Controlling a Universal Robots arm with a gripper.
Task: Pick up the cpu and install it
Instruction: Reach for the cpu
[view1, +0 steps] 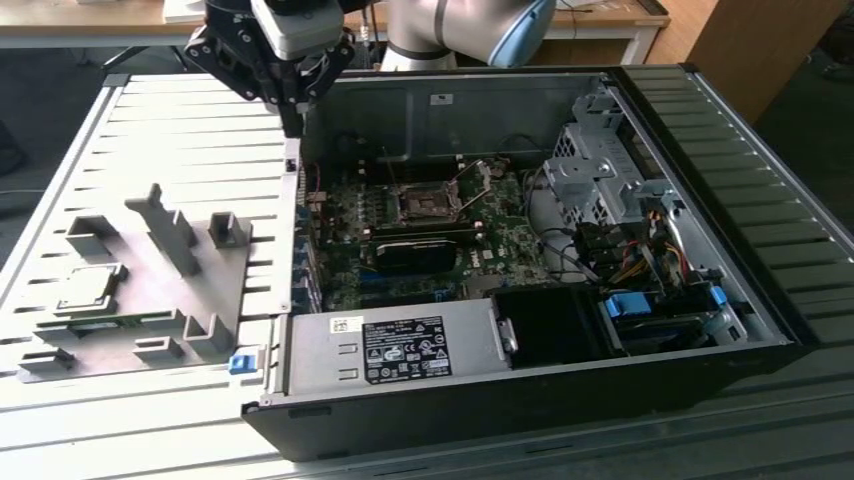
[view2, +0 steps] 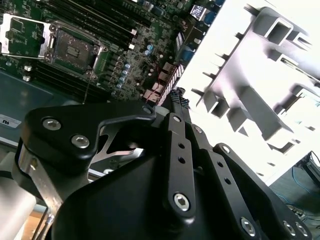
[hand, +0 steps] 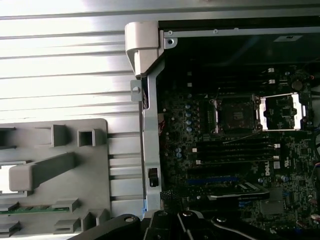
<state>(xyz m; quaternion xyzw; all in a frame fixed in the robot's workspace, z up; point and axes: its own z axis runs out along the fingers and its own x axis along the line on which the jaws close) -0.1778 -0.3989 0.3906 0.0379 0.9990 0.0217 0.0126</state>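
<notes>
- Slatted metal surface (view1: 174, 110) in the exterior view carries an open computer case (view1: 534, 400) with a grey fixture tray (view1: 247, 290) at its 9 o'clock. The cpu (view1: 84, 287) lies on that tray, well apart from the gripper (view1: 291, 128), which hangs over the case wall at 10 o'clock of the socket (view1: 430, 205).
- In the second wrist view the fingers (view2: 176, 100) are pressed together, holding nothing.
- In the first wrist view the socket (hand: 235, 114) lies uncovered, its frame (hand: 282, 111) flipped open beside it.
</notes>
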